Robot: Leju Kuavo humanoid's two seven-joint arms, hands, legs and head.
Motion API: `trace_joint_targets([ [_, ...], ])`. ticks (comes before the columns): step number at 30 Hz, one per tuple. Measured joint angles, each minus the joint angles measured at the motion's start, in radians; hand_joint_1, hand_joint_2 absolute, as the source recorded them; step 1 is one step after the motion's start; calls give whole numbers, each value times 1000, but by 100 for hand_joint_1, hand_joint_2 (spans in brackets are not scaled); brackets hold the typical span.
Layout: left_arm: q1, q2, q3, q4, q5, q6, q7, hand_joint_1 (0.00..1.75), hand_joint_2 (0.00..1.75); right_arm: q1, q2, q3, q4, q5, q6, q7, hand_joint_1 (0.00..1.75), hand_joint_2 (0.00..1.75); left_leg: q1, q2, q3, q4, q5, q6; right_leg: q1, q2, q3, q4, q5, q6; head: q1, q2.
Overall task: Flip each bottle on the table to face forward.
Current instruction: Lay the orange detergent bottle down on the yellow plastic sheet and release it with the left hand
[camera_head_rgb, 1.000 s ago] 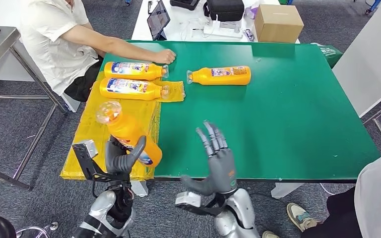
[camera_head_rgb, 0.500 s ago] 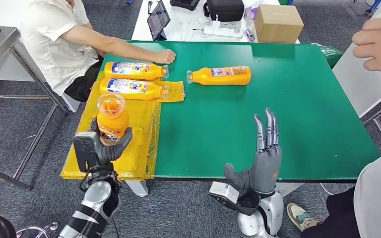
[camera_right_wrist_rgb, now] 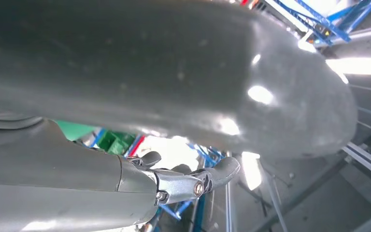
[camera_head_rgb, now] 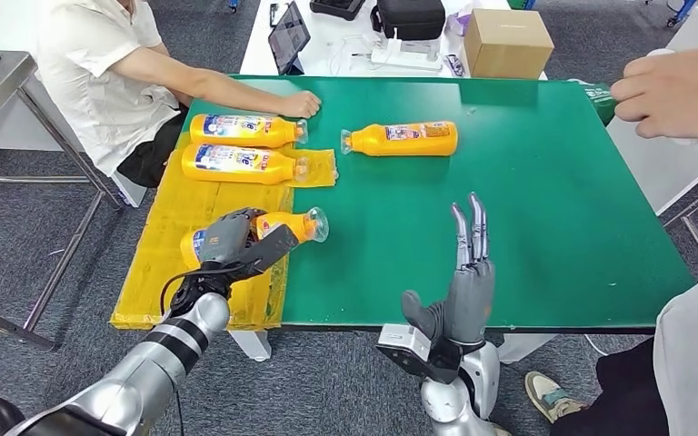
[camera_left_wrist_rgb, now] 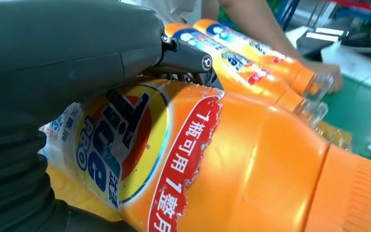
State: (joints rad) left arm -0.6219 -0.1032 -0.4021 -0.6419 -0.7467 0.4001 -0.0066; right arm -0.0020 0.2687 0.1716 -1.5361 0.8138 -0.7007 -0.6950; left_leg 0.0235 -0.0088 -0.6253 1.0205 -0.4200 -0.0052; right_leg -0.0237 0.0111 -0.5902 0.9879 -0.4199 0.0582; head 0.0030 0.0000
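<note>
Orange bottle, label up, lies gripped by left robot hand

This looks like a robotics lab or test room. A green-topped desk stands on grey carpet tiles, with a white bench behind carrying a tablet, cables and a cardboard box. Blue metal framing, probably racking, shows blurred overhead. People sit close around.
</note>
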Motion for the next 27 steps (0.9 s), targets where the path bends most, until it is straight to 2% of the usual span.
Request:
trace_joint_targets([
  [2,-27,-3,-2,42,7,-13,2,137,175,-8,-3,10,24,-11,0,0,0,0,0,0,1,0,0,0,0,0,1,0,0,0,0,0],
  [6,-57,-6,-4,98,-3,-28,4,113,175,-21,-5,25,65,-35,0,0,0,0,0,0,4,0,0,0,0,0,3,0,0,0,0,0],
  [14,-82,-13,-8,150,-20,-47,11,110,175,-35,-11,40,117,-49,0,0,0,0,0,1,6,0,0,0,0,0,6,0,0,0,0,0],
  [15,-83,-14,-8,152,-20,-47,11,103,175,-35,-11,41,119,-49,0,0,0,0,0,1,6,0,0,0,0,0,6,0,0,0,0,0],
  [16,-84,-14,-9,154,-20,-47,11,85,175,-36,-11,42,122,-49,0,0,0,0,0,1,6,0,0,0,0,0,6,0,0,0,0,0],
  [18,-86,-14,-9,157,-22,-48,12,32,175,-36,-12,43,127,-50,0,0,0,0,0,1,7,0,0,0,0,0,6,0,0,0,0,0],
  [19,-87,-14,-9,159,-24,-51,14,11,175,-37,-12,44,130,-53,0,0,0,0,0,1,7,0,0,0,0,0,6,0,0,0,0,0],
  [20,-87,-14,-9,161,-27,-56,17,0,175,-37,-12,44,133,-56,0,0,0,0,0,1,7,0,0,0,0,0,6,0,0,0,0,0],
  [27,-82,-15,-20,196,-108,-157,54,0,175,-49,-19,57,165,-87,0,0,0,0,0,-1,6,0,0,0,0,-1,7,0,0,0,0,0],
])
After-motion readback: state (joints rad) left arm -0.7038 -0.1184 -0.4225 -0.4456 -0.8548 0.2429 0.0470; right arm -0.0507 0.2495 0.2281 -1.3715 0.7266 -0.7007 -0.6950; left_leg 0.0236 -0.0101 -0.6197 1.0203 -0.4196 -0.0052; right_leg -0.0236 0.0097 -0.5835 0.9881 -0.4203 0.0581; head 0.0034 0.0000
